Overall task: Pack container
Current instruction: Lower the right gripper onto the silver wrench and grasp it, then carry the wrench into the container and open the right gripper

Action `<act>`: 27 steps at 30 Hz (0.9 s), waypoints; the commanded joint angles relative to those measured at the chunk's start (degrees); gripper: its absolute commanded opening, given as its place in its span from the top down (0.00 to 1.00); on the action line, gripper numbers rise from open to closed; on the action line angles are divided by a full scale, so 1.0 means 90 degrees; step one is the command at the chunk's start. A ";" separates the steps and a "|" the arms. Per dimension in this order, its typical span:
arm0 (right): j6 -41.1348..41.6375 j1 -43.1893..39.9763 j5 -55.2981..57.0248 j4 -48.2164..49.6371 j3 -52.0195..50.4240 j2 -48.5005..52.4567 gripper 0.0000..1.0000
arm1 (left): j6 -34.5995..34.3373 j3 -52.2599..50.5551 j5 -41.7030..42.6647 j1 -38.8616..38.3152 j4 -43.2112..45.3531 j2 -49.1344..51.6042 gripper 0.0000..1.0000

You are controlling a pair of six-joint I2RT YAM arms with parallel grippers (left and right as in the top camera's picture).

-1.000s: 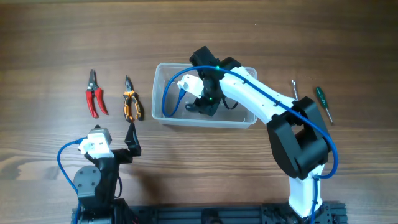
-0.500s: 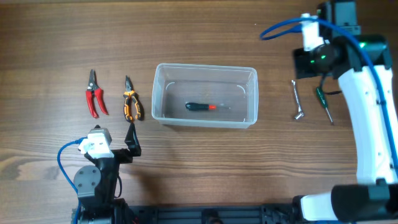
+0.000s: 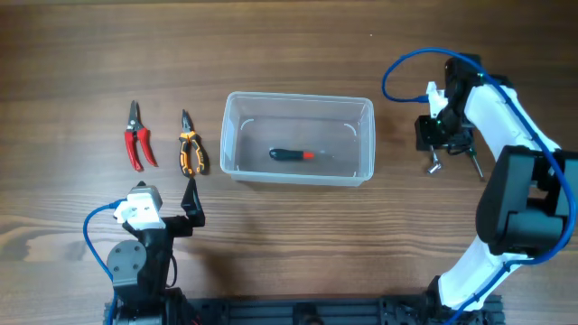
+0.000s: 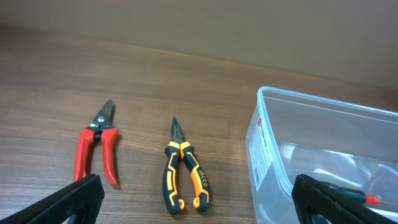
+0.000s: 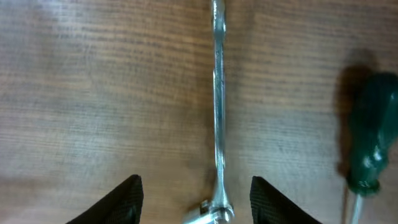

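Observation:
The clear container (image 3: 298, 97) stands mid-table and holds a black screwdriver with a red collar (image 3: 291, 155). My right gripper (image 3: 440, 142) is open, low over a silver wrench (image 3: 433, 162). In the right wrist view its fingers (image 5: 196, 200) straddle the wrench (image 5: 217, 112), apart from it. A green-handled screwdriver (image 3: 469, 149) lies just right of the wrench and also shows in the right wrist view (image 5: 371, 140). My left gripper (image 3: 191, 203) is open and empty near the front left. In the left wrist view (image 4: 199, 206) it faces the red-handled snips and the pliers.
Red-handled snips (image 3: 136, 147) and orange-and-black pliers (image 3: 190, 153) lie left of the container. Both show in the left wrist view, the snips (image 4: 96, 149) and the pliers (image 4: 183, 177). The table top is brown wood.
My right arm left the container, with the black screwdriver now lying inside, swung out to the right, and came down over the silver wrench. The left arm has not moved.

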 commanded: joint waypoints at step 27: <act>-0.0068 -0.0002 0.0039 0.1178 -0.1003 -0.0024 0.96 | -0.0066 -0.0041 0.0078 -0.0027 0.0041 -0.0039 0.00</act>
